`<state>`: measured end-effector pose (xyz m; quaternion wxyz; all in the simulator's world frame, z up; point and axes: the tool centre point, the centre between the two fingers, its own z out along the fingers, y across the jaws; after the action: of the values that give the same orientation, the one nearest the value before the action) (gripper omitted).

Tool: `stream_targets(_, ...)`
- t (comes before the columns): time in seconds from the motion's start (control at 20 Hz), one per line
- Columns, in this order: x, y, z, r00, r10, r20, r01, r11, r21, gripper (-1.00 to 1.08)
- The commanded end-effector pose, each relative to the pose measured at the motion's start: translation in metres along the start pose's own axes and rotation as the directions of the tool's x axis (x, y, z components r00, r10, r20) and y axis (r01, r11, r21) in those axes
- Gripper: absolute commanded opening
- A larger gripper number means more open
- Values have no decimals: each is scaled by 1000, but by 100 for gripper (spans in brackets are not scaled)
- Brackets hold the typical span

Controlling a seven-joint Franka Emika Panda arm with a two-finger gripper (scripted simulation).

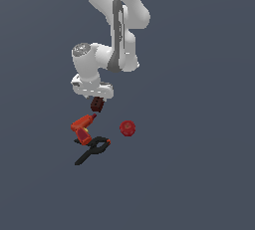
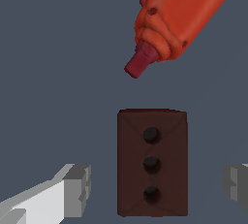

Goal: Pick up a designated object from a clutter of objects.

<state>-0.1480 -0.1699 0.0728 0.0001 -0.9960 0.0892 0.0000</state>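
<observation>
A flat, plain slate-grey table [image 1: 199,174] fills the exterior view, and its edges and corners lie out of sight. Four small items rest on it in a loose cluster. A dark reddish-brown block [image 1: 97,105] sits just beside the nose of a red-orange drill [image 1: 82,127]. A black scissor-like tool [image 1: 91,150] with orange tips lies touching the drill's far end. A red ball [image 1: 128,128] sits apart to the right of the other items in the exterior view.
</observation>
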Motion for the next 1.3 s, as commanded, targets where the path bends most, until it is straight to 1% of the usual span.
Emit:
stream_targets(0.0, -1, 0, 6, 1000, 0, 1, 0, 1000, 0, 100)
stream_targets(0.4, -2, 0, 37, 1000, 1, 0, -1, 1000, 0, 100)
stream_targets(0.75, -1, 1, 46, 1000, 1, 0, -1, 1000, 0, 100)
stream_targets(0.8, -1, 1, 46, 1000, 1, 0, -1, 1000, 0, -100)
stream_targets(1.25, -1, 1, 46, 1000, 1, 0, -1, 1000, 0, -100)
